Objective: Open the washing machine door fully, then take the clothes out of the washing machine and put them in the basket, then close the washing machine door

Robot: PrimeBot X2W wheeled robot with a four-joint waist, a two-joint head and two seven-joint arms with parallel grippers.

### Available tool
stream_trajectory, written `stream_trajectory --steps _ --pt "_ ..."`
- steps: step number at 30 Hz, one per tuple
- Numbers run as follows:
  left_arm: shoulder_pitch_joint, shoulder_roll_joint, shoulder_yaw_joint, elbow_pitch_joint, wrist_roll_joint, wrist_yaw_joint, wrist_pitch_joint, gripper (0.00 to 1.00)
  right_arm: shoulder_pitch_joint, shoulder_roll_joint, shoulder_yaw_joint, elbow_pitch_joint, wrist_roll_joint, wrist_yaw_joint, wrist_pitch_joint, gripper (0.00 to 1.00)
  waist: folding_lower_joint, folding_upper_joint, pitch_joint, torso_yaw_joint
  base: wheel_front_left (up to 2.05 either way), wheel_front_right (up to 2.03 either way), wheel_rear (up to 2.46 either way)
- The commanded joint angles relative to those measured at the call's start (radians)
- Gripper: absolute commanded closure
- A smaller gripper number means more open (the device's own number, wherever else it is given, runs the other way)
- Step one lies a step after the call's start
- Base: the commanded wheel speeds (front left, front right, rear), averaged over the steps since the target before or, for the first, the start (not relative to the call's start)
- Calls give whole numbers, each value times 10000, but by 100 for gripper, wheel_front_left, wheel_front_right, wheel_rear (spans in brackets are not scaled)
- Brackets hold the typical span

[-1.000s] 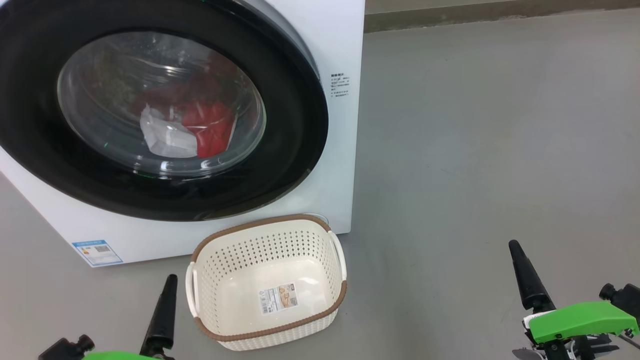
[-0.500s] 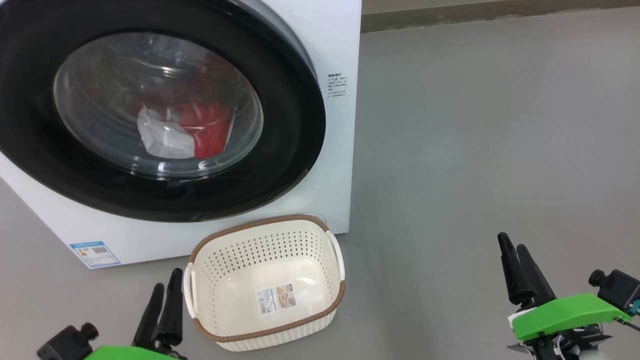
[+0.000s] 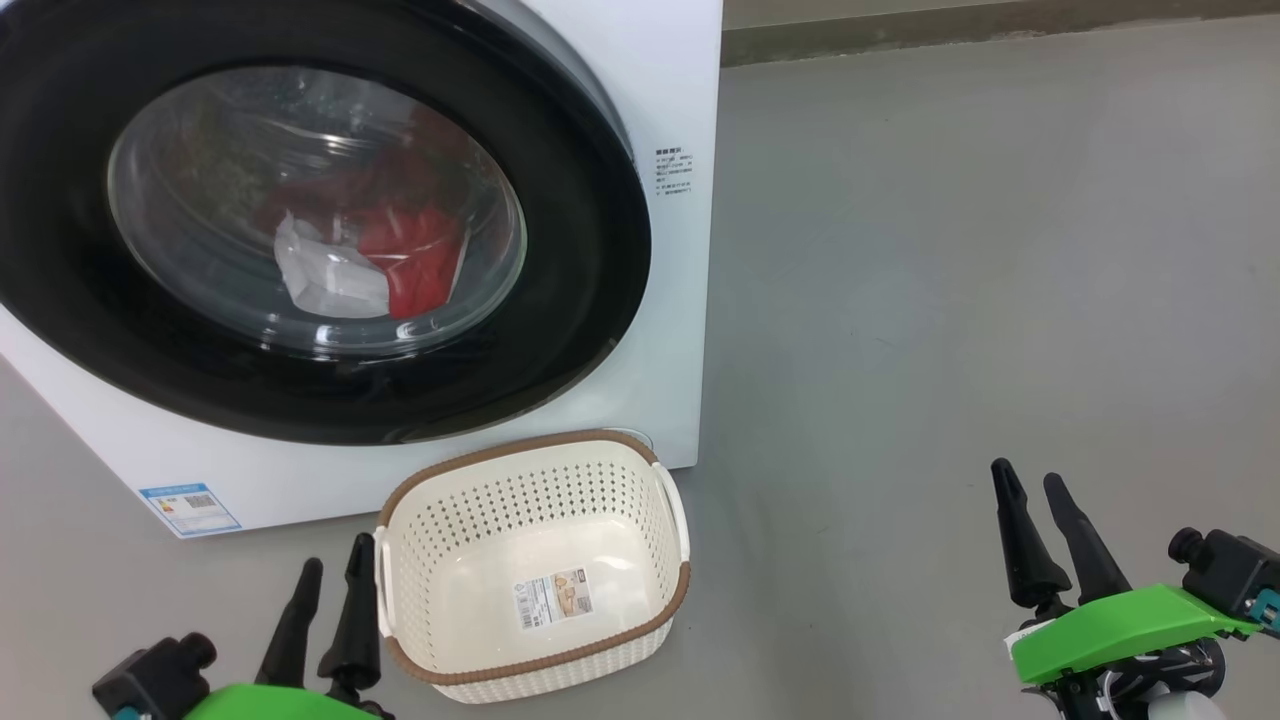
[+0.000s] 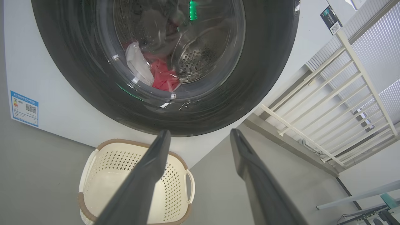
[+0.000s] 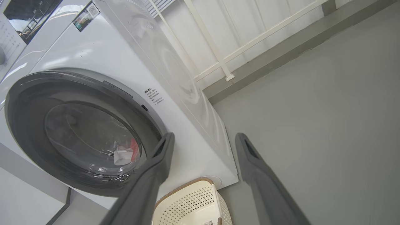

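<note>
- The washing machine door [image 3: 590, 230] sits shut against the front of the washing machine [image 3: 680, 90]. The clothes [image 3: 415, 255] lie inside, red and white behind the glass.
- The basket [image 3: 520, 490] stands on the floor [image 3: 950, 250] just in front of the machine's lower right corner. A barcode sticker [image 3: 555, 597] shows on its bottom.
- The left end effector [image 3: 335, 557] is low, just beside the basket's left end; whether it touches the basket cannot be told. Its fingers [image 4: 147, 175] are apart and hold nothing.
- The right end effector [image 3: 1028, 476] is over bare floor, well to the right of the basket, with its fingers apart and holding nothing.
- The left wrist view adds the perforated drum [image 4: 193, 59] behind the clothes, a blue label [image 4: 24, 108] on the machine's lower front, and a white railing [image 4: 328, 103] beyond the machine.
- The right wrist view adds the control panel [image 5: 28, 12] at the machine's top, its white side wall, and a printed label [image 5: 152, 95] beside the door rim.
- Change: 1.0 s ago the head view showed each end effector as a single dark finger profile. At 0.5 s ago a narrow gap showed, and the gap is now wider on both.
- The door, clothes and basket keep their positions.
</note>
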Motion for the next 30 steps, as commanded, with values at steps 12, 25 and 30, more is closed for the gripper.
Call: stream_trajectory --steps 12,25,30 --pt "-667 205 132 -499 1623 87 -449 0 -668 -147 272 -553 -1528 -5 -466 0 -1 0 53 -30 0 0 0" --pt "-830 222 138 -694 3172 171 -836 0 -807 -180 377 -787 -3044 -6 -848 0 -1 0 76 -64 0 0 0" --pt "-873 229 123 -723 3737 212 -984 0 -850 -192 400 -867 -3648 -6 -995 0 -1 0 59 -97 0 0 0"
